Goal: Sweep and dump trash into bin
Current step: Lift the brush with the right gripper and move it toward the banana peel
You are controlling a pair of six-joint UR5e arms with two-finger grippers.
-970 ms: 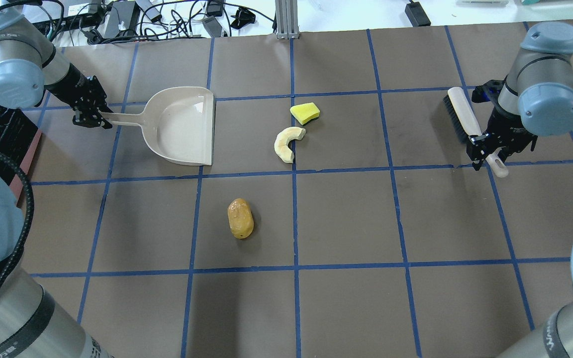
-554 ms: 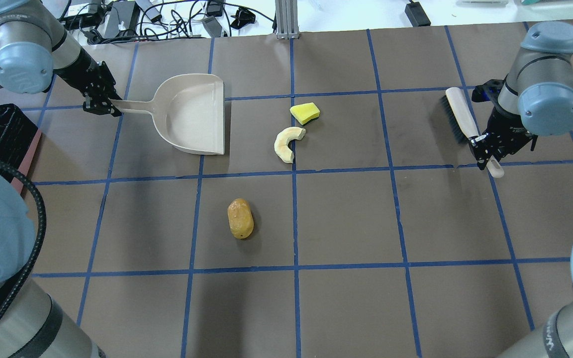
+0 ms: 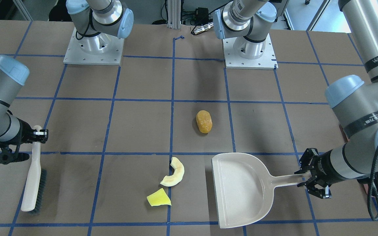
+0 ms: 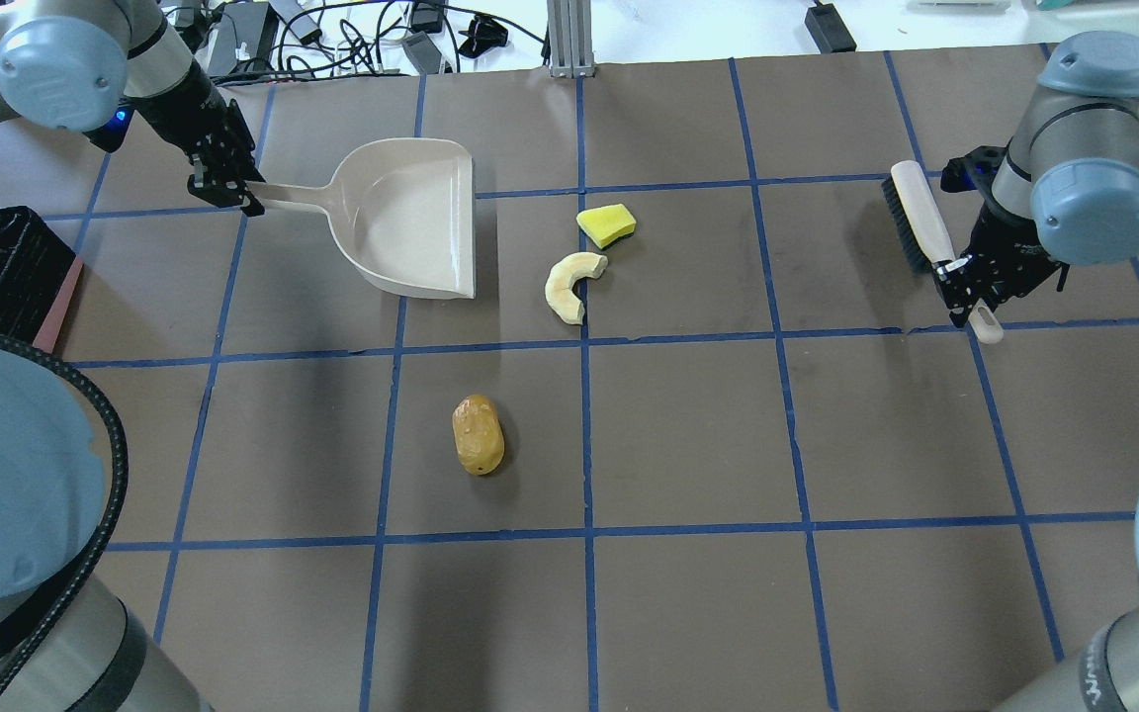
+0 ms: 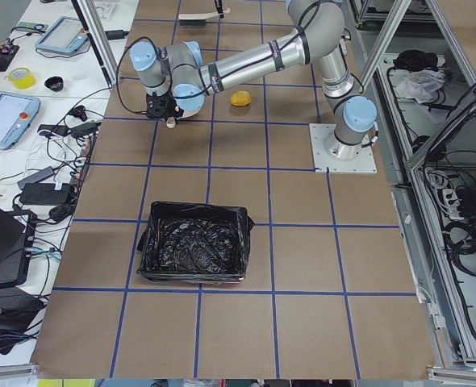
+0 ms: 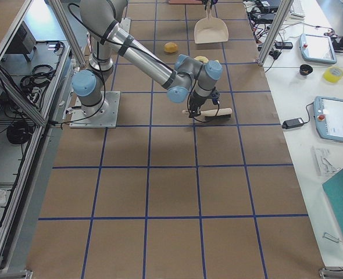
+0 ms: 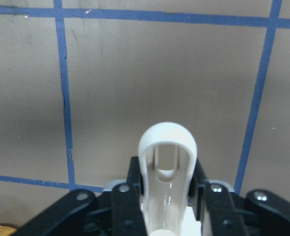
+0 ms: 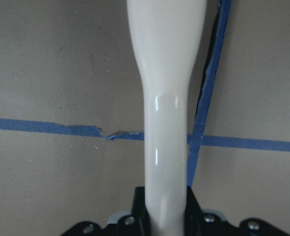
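1. Left gripper (image 4: 241, 198): clamped on the handle of the beige dustpan (image 4: 416, 218). Since 1.0 s ago the dustpan has travelled toward the table's (image 4: 688, 435) centre and far edge; its open lip now stands near item 4, apart from it.
2. Right gripper (image 4: 960, 287): clenched on the handle of the hand brush (image 4: 914, 213), dark bristles to one side; shifted slightly toward the far edge.
3. Orange-yellow lump (image 4: 478, 434): alone, nearer the robot; unmoved.
4. Cream rind slice (image 4: 572, 285): just beside item 5; unmoved.
5. Yellow sponge wedge (image 4: 606, 224): unmoved.
6. Bin (image 5: 194, 244): black-bag lined, at the table's left end, well apart from all 3 trash pieces.
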